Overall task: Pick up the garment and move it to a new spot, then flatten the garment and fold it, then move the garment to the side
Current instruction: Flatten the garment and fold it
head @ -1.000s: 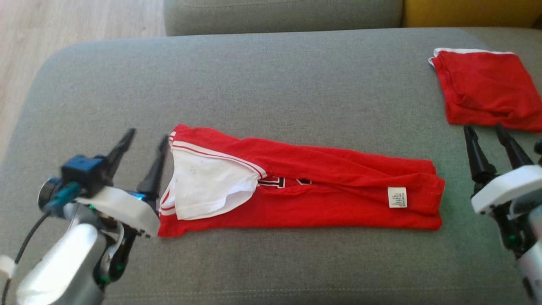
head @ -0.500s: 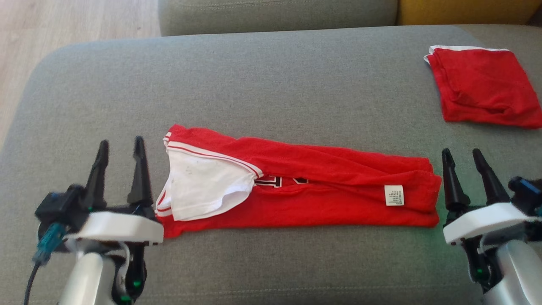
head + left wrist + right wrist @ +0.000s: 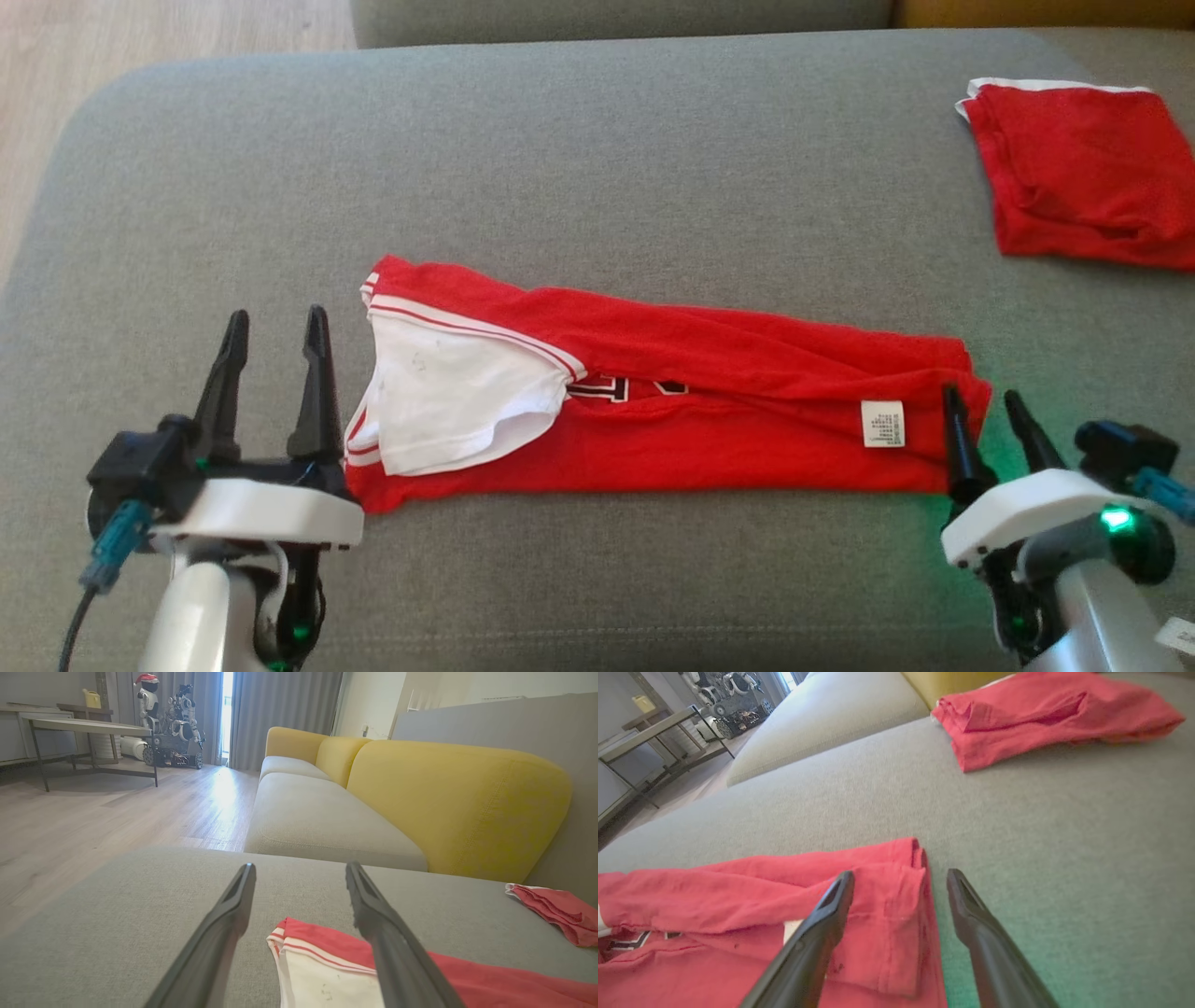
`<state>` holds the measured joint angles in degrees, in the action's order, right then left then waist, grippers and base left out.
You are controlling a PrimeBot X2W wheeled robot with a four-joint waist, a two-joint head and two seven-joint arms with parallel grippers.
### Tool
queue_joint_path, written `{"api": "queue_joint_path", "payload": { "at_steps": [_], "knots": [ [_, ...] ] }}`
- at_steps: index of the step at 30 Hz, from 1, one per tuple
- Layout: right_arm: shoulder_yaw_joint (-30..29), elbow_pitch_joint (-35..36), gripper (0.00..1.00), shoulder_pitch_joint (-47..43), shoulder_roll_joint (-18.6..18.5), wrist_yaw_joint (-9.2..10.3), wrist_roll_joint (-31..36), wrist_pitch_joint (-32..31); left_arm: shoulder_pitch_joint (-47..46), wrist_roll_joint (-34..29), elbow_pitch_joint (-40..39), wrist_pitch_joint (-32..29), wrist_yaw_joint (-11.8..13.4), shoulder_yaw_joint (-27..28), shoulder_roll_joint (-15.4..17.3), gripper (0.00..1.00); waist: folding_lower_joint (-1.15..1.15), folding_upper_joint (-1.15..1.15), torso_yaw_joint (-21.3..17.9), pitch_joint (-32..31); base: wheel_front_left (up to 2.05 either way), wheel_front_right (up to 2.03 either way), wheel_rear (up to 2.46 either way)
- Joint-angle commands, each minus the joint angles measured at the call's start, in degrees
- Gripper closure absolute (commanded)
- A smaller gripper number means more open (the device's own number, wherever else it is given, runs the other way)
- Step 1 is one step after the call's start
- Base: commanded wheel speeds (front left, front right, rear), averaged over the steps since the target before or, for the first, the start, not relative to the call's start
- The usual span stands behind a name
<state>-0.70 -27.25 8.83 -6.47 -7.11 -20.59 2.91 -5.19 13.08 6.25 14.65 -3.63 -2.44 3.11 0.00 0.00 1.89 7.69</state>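
A red garment (image 3: 709, 401) with a white inner panel and white trim lies folded into a long strip across the grey sofa seat (image 3: 597, 168). My left gripper (image 3: 275, 325) stands open just left of its white end, which shows beside the fingers as the garment (image 3: 327, 970) in the left wrist view. My right gripper (image 3: 980, 401) is open at the strip's right end. In the right wrist view one finger lies over the garment (image 3: 887, 905) edge and the other over bare cushion. Nothing is held.
A second red garment (image 3: 1074, 173), folded square, lies at the seat's far right, also seen as a folded garment (image 3: 1045, 709). A yellow backrest (image 3: 448, 807) and another sofa seat lie beyond. Wood floor (image 3: 140, 28) borders the cushion's left edge.
The head camera has shifted. My right gripper has come in from right of the strip to its right end. My left gripper turned upright beside the white end and has held there since.
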Motion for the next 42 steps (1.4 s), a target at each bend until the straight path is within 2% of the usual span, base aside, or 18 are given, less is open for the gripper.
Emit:
{"api": "queue_joint_path", "payload": {
  "at_steps": [1,12,19,20,21,22,26,29,37,42],
  "knots": [
    [0.5,0.83,0.0,2.19,-0.21,-0.37,0.46,-0.21,-2.8,-0.73,-1.33,0.34,-0.58,2.13,0.23,0.0,0.0,0.0,0.17,0.38,0.0,0.0,0.0],
    [-2.21,-5.96,0.0,4.85,1.34,-0.37,1.57,-0.99,-3.27,-1.74,-0.83,0.34,-2.04,3.15,-0.19,0.0,0.0,0.0,1.6,2.13,0.0,0.0,0.0],
    [0.42,-9.06,0.0,6.04,1.71,-0.37,0.58,-2.81,-3.91,-1.53,-1.07,0.35,-2.38,3.93,-0.22,0.0,0.0,0.0,2.03,2.3,0.0,0.0,0.0],
    [1.03,-9.34,0.21,6.15,1.65,-0.37,0.3,-3.18,-3.9,-1.51,-1.11,0.35,-2.39,3.95,-0.22,0.0,0.0,0.0,2.02,2.24,0.0,0.0,0.0],
    [1.5,-9.54,0.72,6.23,1.5,-0.37,0.07,-3.34,-3.88,-1.5,-1.15,0.35,-2.39,3.98,-0.22,0.0,0.0,0.0,1.99,2.17,0.0,0.0,0.0],
    [2.06,-9.73,1.0,6.31,1.28,-0.37,-0.04,-3.52,-3.87,-1.49,-1.18,0.35,-2.4,4.01,-0.22,0.0,0.0,0.0,1.97,2.09,0.0,0.0,0.0],
    [3.19,-9.98,1.0,6.51,-0.16,-0.37,-0.35,-3.36,-3.78,-1.43,-1.2,0.35,-2.36,4.1,-0.23,0.0,0.0,0.0,1.75,1.65,0.0,0.0,0.0],
    [1.88,-10.2,1.0,7.03,-2.01,-0.37,0.99,-2.75,-3.65,-1.37,-1.29,0.35,-2.27,4.14,-0.23,0.0,0.0,0.0,1.51,1.4,0.0,0.0,0.0],
    [-5.27,-7.27,1.0,9.38,-5.19,-0.37,7.4,-3.57,-3.54,-1.03,-1.37,0.35,-1.87,3.99,-0.23,0.0,0.0,0.0,1.01,1.16,0.0,0.0,0.0],
    [-13.16,-4.51,1.0,10.94,-8.01,-0.37,14.03,-6.35,-3.72,-0.76,-1.54,0.35,-1.72,3.78,-0.23,0.0,0.0,0.0,1.01,1.28,0.0,0.0,0.0]
  ]
}}
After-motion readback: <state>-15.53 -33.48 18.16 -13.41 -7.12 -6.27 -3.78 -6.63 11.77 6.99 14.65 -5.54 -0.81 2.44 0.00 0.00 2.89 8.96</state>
